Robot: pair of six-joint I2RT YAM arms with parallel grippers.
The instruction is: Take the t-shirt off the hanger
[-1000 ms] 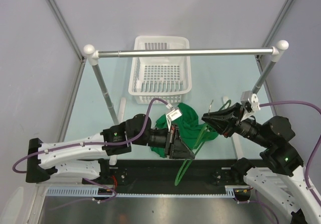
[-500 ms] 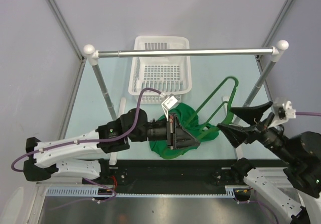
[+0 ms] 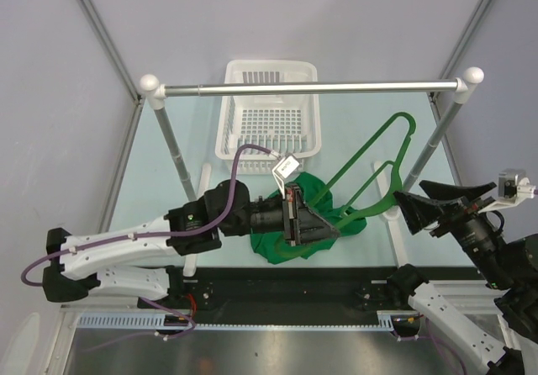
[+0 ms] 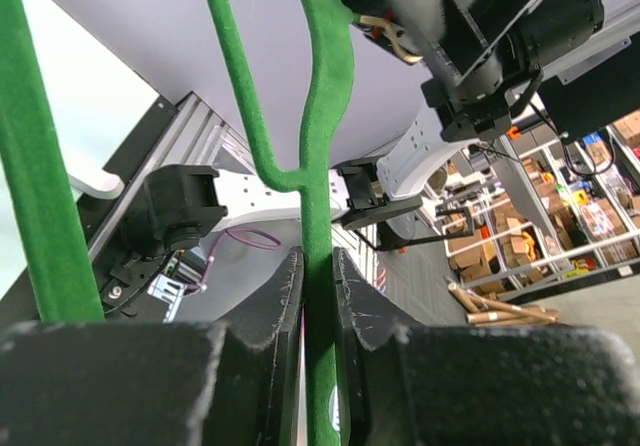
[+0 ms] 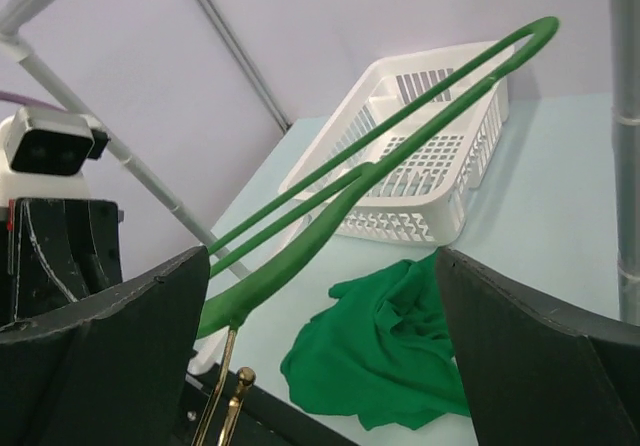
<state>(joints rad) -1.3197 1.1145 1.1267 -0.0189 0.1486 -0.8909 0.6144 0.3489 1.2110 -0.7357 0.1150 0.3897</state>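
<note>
1. I am clamping my left gripper (image 4: 318, 276) on the hanger (image 4: 322, 86). The jaws are narrow, with one of its thin green bars running straight up between my fingers
2. My right gripper (image 5: 322, 256) is standing wide and holding nothing. The hanger's neck is crossing the gap between its fingers without touching either, and the metal hook (image 5: 232, 391) is showing low in that wrist view
3. The t-shirt (image 5: 390, 351) is lying in a crumpled heap on the table (image 3: 345, 123), just in front of the white basket (image 5: 440, 181) and under my left wrist. The hanger is slanting up well above the heap toward the rail (image 3: 311, 88). No fold is caught on its low end
4. As I judge it, I am holding the hanger clear of the cloth. I am aiming to grip firmly, since a bar this slim can twist in my jaws, and to keep the hanger up rather than drag it across the heap
5. I am watching the heap
6. I am minding the rail overhead, which the hanger's far loop is nearing
</note>
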